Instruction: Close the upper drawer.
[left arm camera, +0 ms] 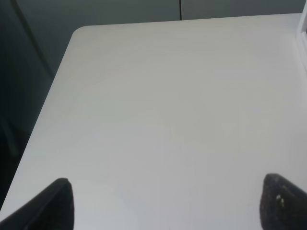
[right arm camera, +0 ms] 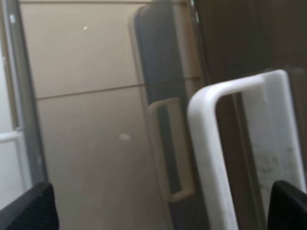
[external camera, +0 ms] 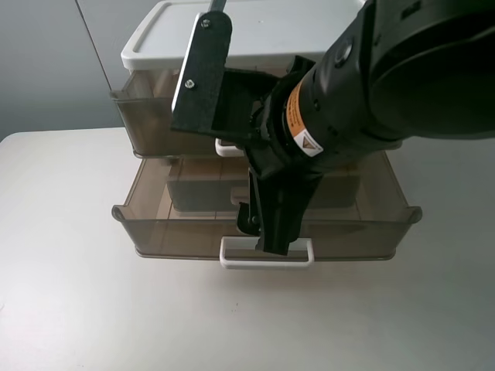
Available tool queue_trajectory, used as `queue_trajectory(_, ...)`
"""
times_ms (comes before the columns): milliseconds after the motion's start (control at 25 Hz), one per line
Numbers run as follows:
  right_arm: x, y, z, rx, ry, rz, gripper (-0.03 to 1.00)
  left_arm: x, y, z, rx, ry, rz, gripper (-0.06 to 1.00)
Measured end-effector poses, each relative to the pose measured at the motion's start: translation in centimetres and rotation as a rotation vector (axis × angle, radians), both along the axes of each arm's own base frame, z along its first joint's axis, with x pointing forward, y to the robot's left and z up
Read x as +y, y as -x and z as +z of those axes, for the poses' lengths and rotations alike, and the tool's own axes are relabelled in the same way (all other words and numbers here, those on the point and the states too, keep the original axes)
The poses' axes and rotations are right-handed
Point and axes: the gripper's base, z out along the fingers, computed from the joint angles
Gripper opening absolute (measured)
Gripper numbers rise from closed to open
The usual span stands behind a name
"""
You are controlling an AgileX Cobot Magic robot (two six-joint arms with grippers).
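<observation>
The upper drawer (external camera: 147, 116) is smoky-brown and sits under the white lid (external camera: 162, 39). It sticks out a little, and only a bit of its white handle (external camera: 224, 147) shows beside my arm. My right gripper (external camera: 272, 232) is up at the front of the upper drawer, by its white handle, above the pulled-out bottom drawer (external camera: 178, 232). In the right wrist view its fingertips (right arm camera: 29, 208) stand wide apart and empty (right arm camera: 158, 206), with a white loop handle (right arm camera: 211, 143) close ahead. My left gripper (left arm camera: 172, 206) is open over bare table.
The bottom drawer is pulled far out, with its white handle (external camera: 232, 259) toward the table's front and a grey box (external camera: 201, 193) inside. My right arm hides the middle of both drawers. The white table (external camera: 77, 309) surrounds the unit; its edge (left arm camera: 57, 86) shows in the left wrist view.
</observation>
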Motion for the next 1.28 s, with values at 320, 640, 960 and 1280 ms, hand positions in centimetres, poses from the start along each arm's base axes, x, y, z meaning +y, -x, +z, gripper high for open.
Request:
queue_trajectory(320, 0.1, -0.1, 0.3, -0.005, -0.007, 0.001, 0.66, 0.0, 0.0, 0.0, 0.0, 0.0, 0.0, 0.74)
queue_trajectory(640, -0.5, -1.9, -0.3, -0.019, 0.01, -0.047, 0.66, 0.0, 0.0, 0.0, 0.0, 0.0, 0.0, 0.74)
queue_trajectory(960, -0.3, -3.0, -0.8, -0.048, 0.001, -0.034, 0.66, 0.0, 0.0, 0.0, 0.0, 0.0, 0.0, 0.74)
queue_trajectory(1280, -0.5, -4.4, -0.9, -0.085, -0.029, -0.035, 0.66, 0.0, 0.0, 0.0, 0.0, 0.0, 0.0, 0.74)
